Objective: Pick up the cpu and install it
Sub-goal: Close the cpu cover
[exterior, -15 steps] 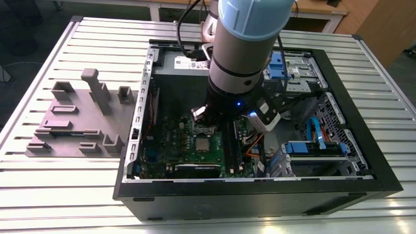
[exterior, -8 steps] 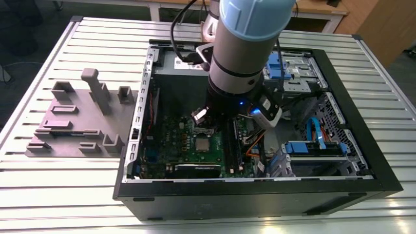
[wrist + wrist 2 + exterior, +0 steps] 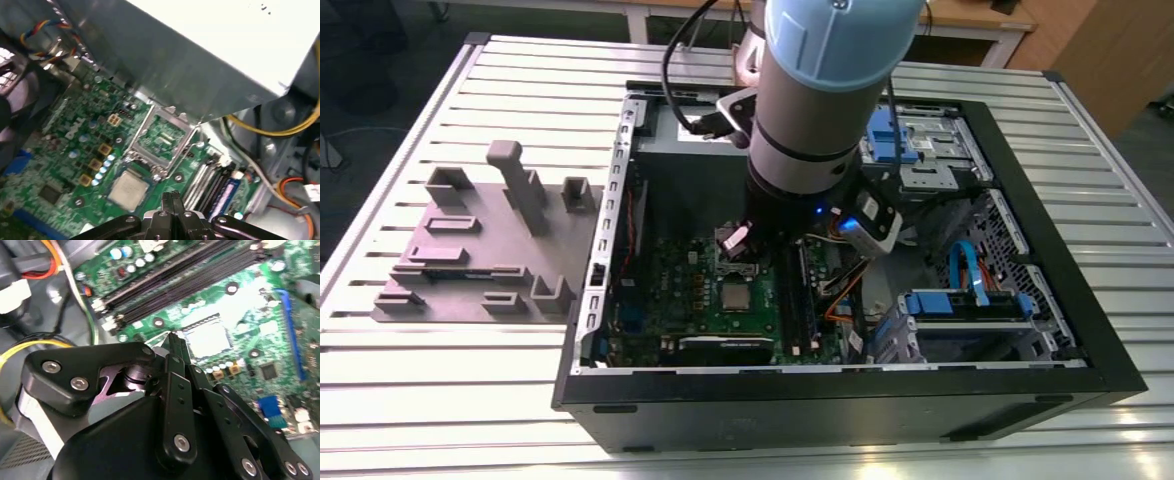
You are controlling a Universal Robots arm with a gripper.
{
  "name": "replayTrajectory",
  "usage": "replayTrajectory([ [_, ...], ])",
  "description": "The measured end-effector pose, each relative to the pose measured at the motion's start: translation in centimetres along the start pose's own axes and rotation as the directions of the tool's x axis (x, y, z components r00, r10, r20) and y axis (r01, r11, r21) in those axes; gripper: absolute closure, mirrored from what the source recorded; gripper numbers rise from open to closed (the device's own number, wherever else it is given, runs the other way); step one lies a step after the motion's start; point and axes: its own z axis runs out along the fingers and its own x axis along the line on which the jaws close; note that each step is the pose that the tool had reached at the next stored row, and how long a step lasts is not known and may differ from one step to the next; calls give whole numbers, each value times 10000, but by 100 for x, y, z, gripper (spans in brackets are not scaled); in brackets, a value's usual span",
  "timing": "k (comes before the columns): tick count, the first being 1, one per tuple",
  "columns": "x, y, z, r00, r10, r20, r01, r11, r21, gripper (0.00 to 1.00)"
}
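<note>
The cpu is a small silver square lying flat in its socket on the green motherboard, inside the open computer case. It shows in both wrist views. The metal socket frame stands hinged open right beside it. My gripper hangs just above the board, close to the cpu and apart from it. Its black fingers are shut tip to tip with nothing between them, as the second wrist view also shows of the gripper. The arm reaches down into the case.
A grey-mauve tray with upright blocks lies outside the case at the exterior view's left. The case walls ring the board. A metal power supply box, memory slots, coloured cables and drive bays crowd around.
</note>
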Motion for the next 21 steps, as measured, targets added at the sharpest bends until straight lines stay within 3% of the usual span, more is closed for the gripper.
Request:
replayTrajectory([
  [1,0,0,0,9999,-19,126,20,9999,-116,90],
  [2,0,0,1,9998,-52,207,56,9997,-224,90],
  [4,1,1,1,9994,-231,268,239,9992,-312,90],
  [7,1,0,5,9972,-704,257,713,9969,-341,90],
  [9,1,-1,8,9939,-1074,231,1082,9935,-361,90],
  [14,2,-2,18,9812,-1924,180,1930,9803,-411,90],
  [16,1,-4,23,9772,-2112,218,2121,9761,-471,90],
  [17,-1,-5,23,9761,-2149,314,2165,9746,-580,90],
  [20,-6,-8,23,9731,-2200,681,2259,9693,-974,90],
  [21,-9,-10,27,9719,-2233,749,2304,9674,-1051,90],
])
